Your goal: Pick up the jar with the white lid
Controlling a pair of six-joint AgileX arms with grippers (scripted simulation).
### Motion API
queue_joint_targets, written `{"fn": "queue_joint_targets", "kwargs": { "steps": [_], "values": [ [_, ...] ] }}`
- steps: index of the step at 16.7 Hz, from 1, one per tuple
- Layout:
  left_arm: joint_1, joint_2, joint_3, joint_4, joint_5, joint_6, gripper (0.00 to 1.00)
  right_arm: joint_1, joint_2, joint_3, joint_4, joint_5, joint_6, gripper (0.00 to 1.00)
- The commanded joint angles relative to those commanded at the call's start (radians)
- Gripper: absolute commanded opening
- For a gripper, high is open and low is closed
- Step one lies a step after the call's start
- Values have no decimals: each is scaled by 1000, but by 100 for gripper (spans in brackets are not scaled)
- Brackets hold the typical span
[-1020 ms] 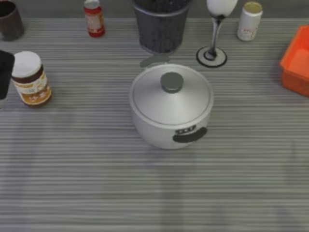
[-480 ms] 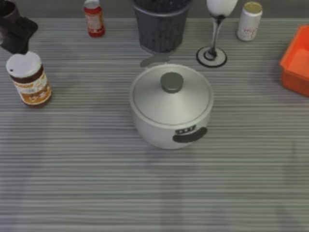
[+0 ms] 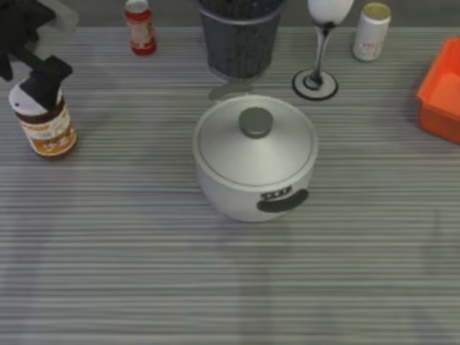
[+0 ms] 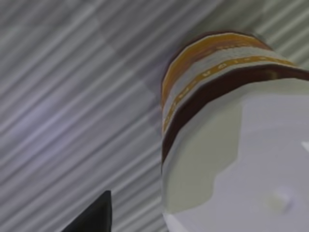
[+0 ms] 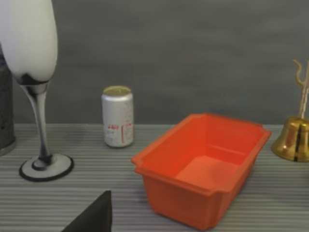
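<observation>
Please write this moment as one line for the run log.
left end effector: over jar with the white lid, table's left | jar: upright on table | right arm: out of top view

A wide stretch of the grey striped table (image 3: 230,287) lies open across the near side and between the small brown jar with the white lid (image 3: 44,118) at the left and the round silver lidded pot (image 3: 255,158) in the middle. The left arm's black gripper (image 3: 39,75) sits over the jar's lid. Along the far edge stand a red bottle (image 3: 140,27), a dark speckled bin (image 3: 239,36), a tall wine glass (image 3: 320,50) and a white can with a gold top (image 3: 371,31); an orange plastic tray (image 3: 442,93) blocks the right edge.
</observation>
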Motion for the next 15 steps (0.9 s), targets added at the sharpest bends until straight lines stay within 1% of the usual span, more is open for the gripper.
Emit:
{"fn": "queue_joint_targets", "kwargs": {
  "steps": [2, 8, 10, 15],
  "values": [
    [1, 35, 34, -21, -1, 11, 100, 0, 0, 0, 0, 0, 0, 100],
    [-5, 36, 30, -17, -1, 9, 100, 0, 0, 0, 0, 0, 0, 100],
    [-2, 30, -8, 21, -1, 8, 100, 0, 0, 0, 0, 0, 0, 100],
    [1, 14, -188, 178, -1, 11, 100, 0, 0, 0, 0, 0, 0, 100]
  ]
}}
